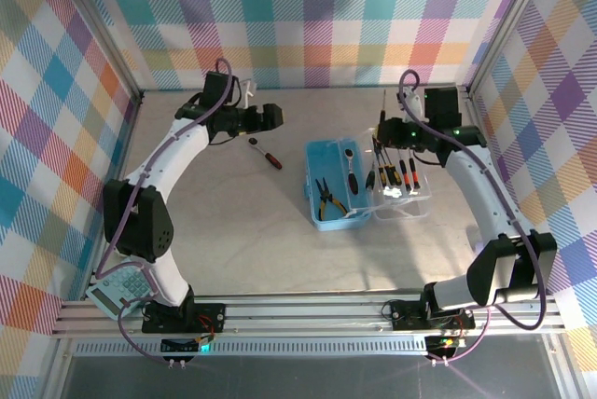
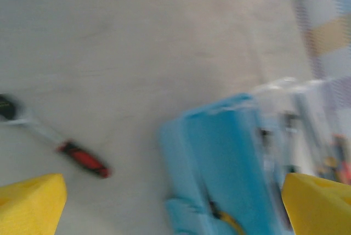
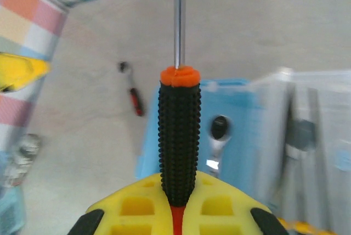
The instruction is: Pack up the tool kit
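Note:
The light-blue case [image 1: 328,173] lies open mid-table, its clear lid [image 1: 415,201] folded out to the right. Pliers [image 1: 326,199] and a ratchet [image 1: 350,162] lie in the case, and several screwdrivers [image 1: 396,171] sit in the lid. My right gripper [image 3: 179,196] is shut on a black-handled screwdriver [image 3: 179,136] with an orange collar, its shaft pointing away, above the case's far end [image 3: 230,89]. A red-handled tool [image 2: 82,158] lies on the table left of the case [image 2: 225,158]. My left gripper [image 2: 175,213] hovers open and empty above that tool, yellow fingers [image 2: 30,205] wide.
A grey-teal calculator [image 1: 121,292] lies at the near left by the left arm's base. Checkered walls close the table on three sides. Bare tabletop [image 1: 242,231] stretches in front of the case.

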### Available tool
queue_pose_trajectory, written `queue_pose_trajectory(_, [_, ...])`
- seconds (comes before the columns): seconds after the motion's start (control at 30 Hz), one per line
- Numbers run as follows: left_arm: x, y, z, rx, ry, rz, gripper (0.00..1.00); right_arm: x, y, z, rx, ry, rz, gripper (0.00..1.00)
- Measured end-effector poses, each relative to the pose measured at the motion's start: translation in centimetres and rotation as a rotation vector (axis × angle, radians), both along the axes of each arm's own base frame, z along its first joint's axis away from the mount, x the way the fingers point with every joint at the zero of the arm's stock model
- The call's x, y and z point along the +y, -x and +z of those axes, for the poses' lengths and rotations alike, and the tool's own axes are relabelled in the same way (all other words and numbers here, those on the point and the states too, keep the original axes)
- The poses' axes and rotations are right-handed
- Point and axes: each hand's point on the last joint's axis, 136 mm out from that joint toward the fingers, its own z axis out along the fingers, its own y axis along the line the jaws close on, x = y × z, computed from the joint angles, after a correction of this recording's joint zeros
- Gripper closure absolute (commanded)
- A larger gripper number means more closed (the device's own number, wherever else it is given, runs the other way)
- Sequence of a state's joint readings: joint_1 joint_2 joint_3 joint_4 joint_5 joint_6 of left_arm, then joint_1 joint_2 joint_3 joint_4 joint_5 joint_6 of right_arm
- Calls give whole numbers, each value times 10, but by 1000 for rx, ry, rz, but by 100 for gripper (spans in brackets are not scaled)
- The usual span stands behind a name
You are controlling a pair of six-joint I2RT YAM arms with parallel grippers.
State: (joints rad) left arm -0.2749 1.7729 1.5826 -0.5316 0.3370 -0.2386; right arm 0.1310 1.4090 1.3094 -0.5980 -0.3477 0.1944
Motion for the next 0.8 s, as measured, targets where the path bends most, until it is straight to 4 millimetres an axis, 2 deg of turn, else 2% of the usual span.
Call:
queue_pose_trajectory(0.07, [15,-4,-24,41,-80,40,0,-20,3,-17,44,89,-54,100])
queue_pose_trajectory(0.17, [25,-7,-69,129,-163,67,0,-49,9,-48,130,224,-121,100])
queue_pose_trajectory(0.23, [29,-6,-98,191,-205,78,0,-64,13,-67,185,302,-151,100])
queue_pose_trajectory(0.33, [33,-5,-128,253,-242,85,0,-78,17,-84,239,387,-172,100])
queue_pose_trajectory(0.53, [36,-2,-152,307,-272,87,0,-89,19,-95,269,458,-181,100])
queue_pose_trajectory(0.67, [34,-8,-157,309,-280,87,0,-92,20,-97,275,476,-186,87])
queue_pose_trajectory(0.8, [33,-18,-162,303,-292,94,0,-92,21,-97,280,479,-181,85])
